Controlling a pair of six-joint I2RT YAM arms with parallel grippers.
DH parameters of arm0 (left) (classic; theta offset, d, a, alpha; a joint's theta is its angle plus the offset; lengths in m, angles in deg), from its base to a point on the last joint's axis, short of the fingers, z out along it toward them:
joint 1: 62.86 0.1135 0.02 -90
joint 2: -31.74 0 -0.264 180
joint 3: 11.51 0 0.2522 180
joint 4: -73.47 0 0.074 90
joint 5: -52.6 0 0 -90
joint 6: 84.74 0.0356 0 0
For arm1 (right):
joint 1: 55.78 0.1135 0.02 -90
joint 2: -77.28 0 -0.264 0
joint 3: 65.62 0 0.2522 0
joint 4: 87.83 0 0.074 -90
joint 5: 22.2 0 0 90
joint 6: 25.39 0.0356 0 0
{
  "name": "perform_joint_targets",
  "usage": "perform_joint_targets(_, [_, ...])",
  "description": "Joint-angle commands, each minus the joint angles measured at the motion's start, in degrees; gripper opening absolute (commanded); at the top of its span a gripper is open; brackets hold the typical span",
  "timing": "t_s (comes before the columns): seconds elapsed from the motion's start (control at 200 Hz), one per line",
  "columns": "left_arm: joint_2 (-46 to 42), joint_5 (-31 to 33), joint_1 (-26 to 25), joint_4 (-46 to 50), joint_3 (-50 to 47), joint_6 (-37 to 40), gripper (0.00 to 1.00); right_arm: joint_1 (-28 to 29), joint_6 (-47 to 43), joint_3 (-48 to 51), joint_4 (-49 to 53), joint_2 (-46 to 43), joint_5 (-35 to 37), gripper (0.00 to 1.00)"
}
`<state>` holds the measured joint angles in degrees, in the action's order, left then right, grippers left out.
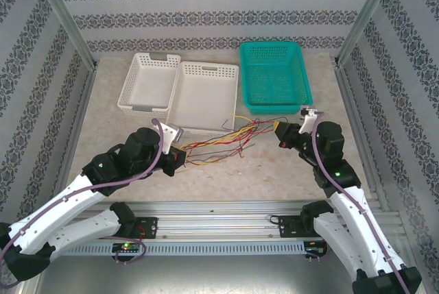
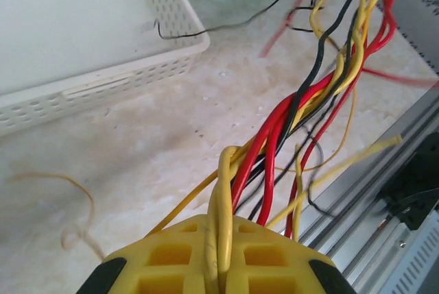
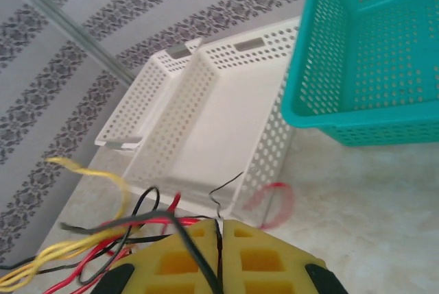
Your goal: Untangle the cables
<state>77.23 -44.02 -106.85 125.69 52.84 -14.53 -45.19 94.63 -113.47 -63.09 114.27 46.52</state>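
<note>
Over the middle of the pale stone-look desk (image 1: 274, 170) stretches the bunch of thin yellow, red and black cables (image 1: 219, 144), likely so both arms can pull it apart. At its 9 o'clock end the left pincer (image 2: 218, 266) is clamped on one yellow cable (image 2: 223, 191). At 3 o'clock the right pincer (image 3: 219, 260) is clamped on one black cable (image 3: 185, 239).

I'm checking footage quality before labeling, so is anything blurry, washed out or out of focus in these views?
Top external: even light, soft shadows, cables sharp. Left wrist: white basket floor washed out, far red strands blurred. Right wrist: red loop smeared, teal basket crisp.
</note>
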Motion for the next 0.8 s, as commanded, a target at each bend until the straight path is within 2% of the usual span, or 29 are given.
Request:
perform_joint_targets(0.0, [-2.51, 5.65, 2.37, 9.52, -0.01, 2.36, 0.0, -3.74, 0.51, -0.24, 2.58, -0.93, 6.69, 0.0])
perform_joint_targets(0.21, [-6.96, 10.98, 6.35, 12.58, 1.87, 2.84, 0.0, -11.2, -0.55, -1.54, 9.39, -1.92, 13.44, 0.0])
perform_joint_targets(0.32, [-8.11, 12.7, 7.59, 12.3, 1.89, 2.87, 0.0, -14.87, 0.06, -1.69, 10.53, -2.01, 13.1, 0.0])
perform_joint_targets(0.435, [-8.23, 15.06, 7.94, 12.07, 1.75, 2.52, 0.0, -15.73, 0.24, -1.79, 10.27, -2.39, 11.98, 0.0])
perform_joint_targets(0.56, [-8.1, 20.09, 8.12, 12.03, 2.15, 1.41, 0.0, -15.78, 0.14, -2.87, 11.49, -4.21, 13.94, 0.0])
perform_joint_targets(0.63, [-8.12, 23.64, 8.42, 11.76, 2.41, 0.96, 0.0, -15.86, 0.91, -3.57, 12.7, -6.47, 16.54, 0.0])
perform_joint_targets(0.704, [-8.32, 27.9, 8.99, 11.55, 3.0, 0.27, 0.0, -16.23, 2.99, -3.55, 14.65, -11.21, 23.53, 0.0])
perform_joint_targets(0.794, [-8.24, 30.88, 9.71, 11.31, 4.2, 1.39, 0.0, -16.91, 4.75, -1.87, 14.31, -16.64, 27.88, 0.0])
